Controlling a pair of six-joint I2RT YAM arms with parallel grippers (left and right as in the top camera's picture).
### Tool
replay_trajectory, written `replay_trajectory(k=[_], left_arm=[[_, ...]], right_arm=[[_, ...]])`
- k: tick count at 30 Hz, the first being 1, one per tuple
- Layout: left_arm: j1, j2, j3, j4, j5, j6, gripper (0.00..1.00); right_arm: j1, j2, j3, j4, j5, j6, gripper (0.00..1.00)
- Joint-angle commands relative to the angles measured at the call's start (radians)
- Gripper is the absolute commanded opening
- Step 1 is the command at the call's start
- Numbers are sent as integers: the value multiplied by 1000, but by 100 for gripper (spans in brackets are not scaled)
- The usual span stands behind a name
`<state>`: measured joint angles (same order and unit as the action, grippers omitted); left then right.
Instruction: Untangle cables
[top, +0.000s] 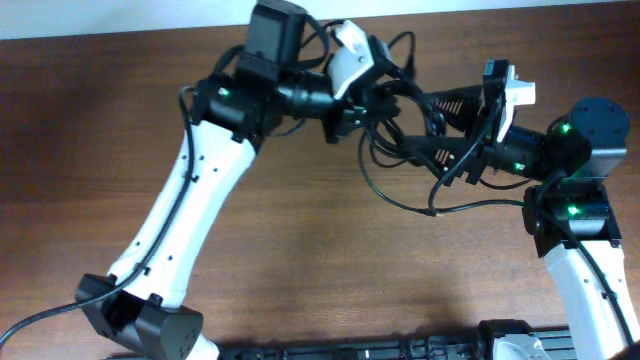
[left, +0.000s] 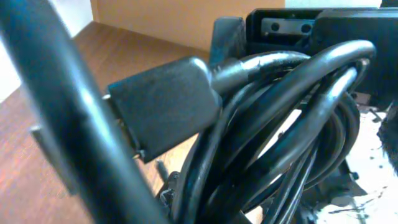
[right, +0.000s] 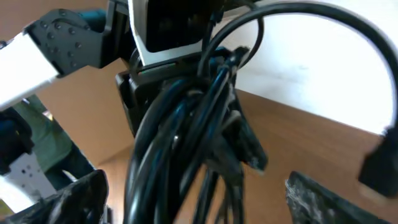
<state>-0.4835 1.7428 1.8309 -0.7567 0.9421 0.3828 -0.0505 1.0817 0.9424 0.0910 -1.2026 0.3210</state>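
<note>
Wooden table (top: 300, 250) below, cables (top: 400, 150) bunched aloft, hardly untangled.
Left gripper (top: 358, 105) clamped them; right gripper (right: 205, 196) gaped around them, likely about to take the whole bundle.

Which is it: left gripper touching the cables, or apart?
Touching. The right wrist view shows the cables bunched together and hanging out of the left gripper, whose jaws are shut on the bundle.

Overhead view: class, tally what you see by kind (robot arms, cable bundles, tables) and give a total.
Arms: 2 (left arm, right arm)
Cable bundle: 1
Table: 1
Total: 4
</note>
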Motion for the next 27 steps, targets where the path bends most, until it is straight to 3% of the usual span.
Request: replay_trajectory(k=[1,2,4,5,6,7,10,14,18,23,27], left_arm=[[-54,-14,16,39,-31,16,0],[-58,-14,16,42,-72,15,0],[-55,-14,16,42,-182,-24,0],[-46,-14,16,46,-260,-89,25],[-37,-14,16,46,-299,-127,82],[-21,-17,16,51,-307,-193,99],[59,-55,16,60,-307,-428,99],[148,-116,16,13,-306,-605,99],[159,-124,16,-21,-278,-771,99],[159,-124,16,-31,-268,-779,99],[159,-124,16,-31,-239,-779,99]], right_arm=[[5,-8,16,-1,-21,10,33],[4,-8,16,-1,-21,10,4],[4,-8,16,-5,-21,10,4],[4,-8,16,-8,-20,10,4],[4,-8,16,-8,-19,10,4],[4,-8,16,-8,-9,10,4],[3,-8,16,-8,84,10,4],[3,-8,16,6,207,10,4],[3,-8,16,135,214,10,4],[3,-8,16,198,226,27,4],[3,-8,16,209,311,197,4]])
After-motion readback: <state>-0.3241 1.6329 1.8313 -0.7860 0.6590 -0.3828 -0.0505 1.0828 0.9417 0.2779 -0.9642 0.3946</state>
